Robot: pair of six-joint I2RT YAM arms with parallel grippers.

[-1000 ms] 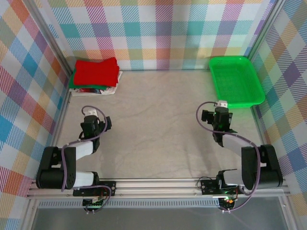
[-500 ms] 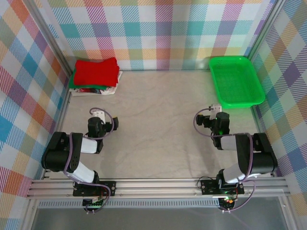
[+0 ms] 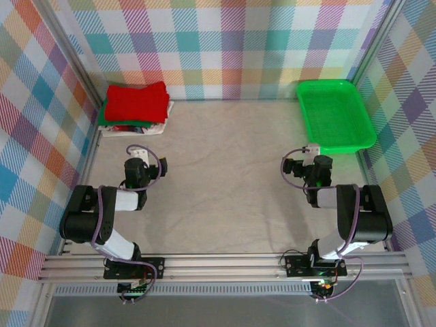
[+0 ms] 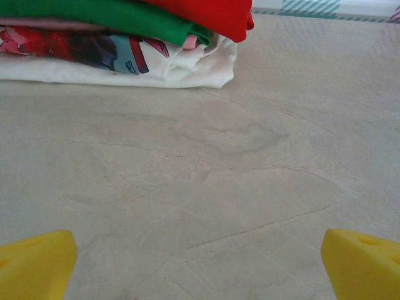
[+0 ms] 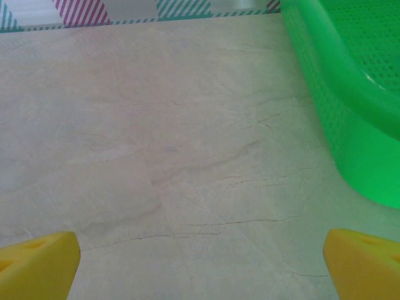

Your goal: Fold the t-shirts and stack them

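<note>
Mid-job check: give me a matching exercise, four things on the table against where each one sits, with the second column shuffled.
Things:
1. red t-shirt
2. green t-shirt
3. white printed t-shirt
4. green mesh basket

Places:
A. far right corner of the table
B. top of the stack
C. bottom of the stack
D. directly under the top shirt

Pairs: 1-B, 2-D, 3-C, 4-A.

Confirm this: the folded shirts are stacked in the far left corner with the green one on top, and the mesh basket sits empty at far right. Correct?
Not quite: the red shirt is on top, the green shirt under it, as the top external view shows. The corner and the empty basket are right.
</note>
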